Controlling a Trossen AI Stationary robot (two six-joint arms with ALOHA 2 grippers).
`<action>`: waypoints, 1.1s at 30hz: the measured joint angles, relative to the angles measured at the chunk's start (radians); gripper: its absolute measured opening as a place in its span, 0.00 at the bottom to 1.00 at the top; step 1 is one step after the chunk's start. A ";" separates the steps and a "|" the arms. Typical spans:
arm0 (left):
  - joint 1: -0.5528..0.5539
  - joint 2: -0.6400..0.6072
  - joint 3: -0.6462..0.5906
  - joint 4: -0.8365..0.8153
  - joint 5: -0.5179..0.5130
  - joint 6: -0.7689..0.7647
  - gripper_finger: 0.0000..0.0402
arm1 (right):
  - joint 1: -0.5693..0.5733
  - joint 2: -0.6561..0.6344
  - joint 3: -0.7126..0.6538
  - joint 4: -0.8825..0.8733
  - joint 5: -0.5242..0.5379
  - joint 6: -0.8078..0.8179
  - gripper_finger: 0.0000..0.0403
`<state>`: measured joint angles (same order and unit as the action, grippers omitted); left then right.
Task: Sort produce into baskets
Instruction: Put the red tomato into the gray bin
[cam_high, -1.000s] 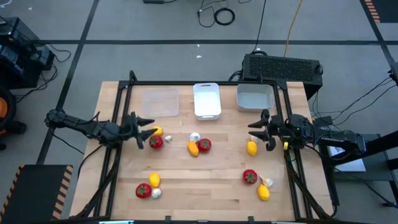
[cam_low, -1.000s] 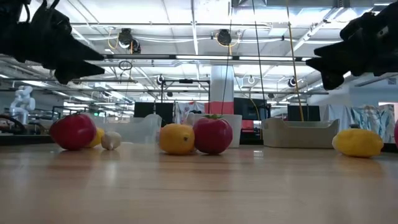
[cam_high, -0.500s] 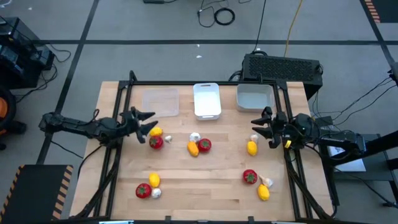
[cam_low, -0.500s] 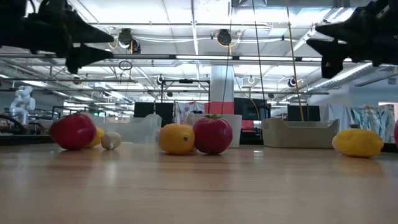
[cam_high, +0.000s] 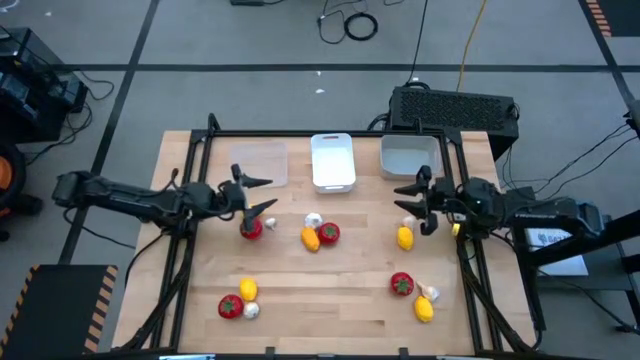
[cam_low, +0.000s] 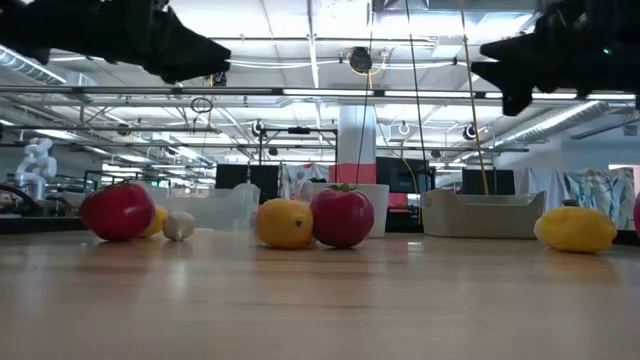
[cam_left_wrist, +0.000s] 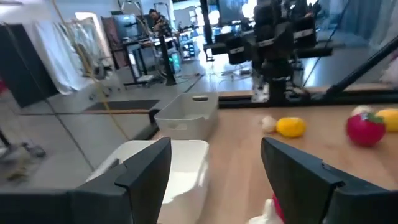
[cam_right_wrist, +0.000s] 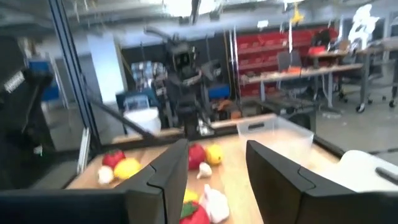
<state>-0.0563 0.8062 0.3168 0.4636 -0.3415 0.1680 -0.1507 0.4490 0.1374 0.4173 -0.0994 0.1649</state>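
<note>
1. Since the pieces look like small hollow toys, I judge them light, stiff and smooth. The round tomatoes and lemons may roll or squirt from a pinch, so grip them across the widest middle. The garlic is lumpier and is best taken at its bulge, not its tip.
2. Left gripper hovers in front of and left of the white tray, fingers spread wide and empty. It is above a tomato with a garlic beside it.
3. Right gripper hangs in front of and right of the white tray, fingers partly apart, pinching nothing. A lemon lies just nearer the front edge.
4. Count:
   - Three trays, all without produce: clear left of the white one, grey-white right of it.
   - Four tomatoes.
   - Four lemons from above, plus a fifth peeking behind the left tomato in the low view.
   - Four or five garlic; those under the grippers are hard to tell.
5. All produce lies on the table in front of the white tray, none sorted yet.
</note>
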 joint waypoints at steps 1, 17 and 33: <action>0.000 0.014 0.002 0.022 -0.014 0.012 0.64 | 0.009 0.043 0.030 -0.001 0.000 -0.001 0.40; 0.021 0.073 0.130 -0.015 -0.167 0.157 0.64 | 0.155 0.720 0.605 -0.324 -0.006 -0.082 0.61; 0.030 0.181 0.241 -0.271 -0.112 0.207 0.64 | 0.150 1.141 1.033 -0.685 -0.006 -0.077 0.70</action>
<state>-0.0265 0.9876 0.5583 0.1922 -0.4538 0.3749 -0.0006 1.5898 1.1702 -0.2673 -0.1055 0.0883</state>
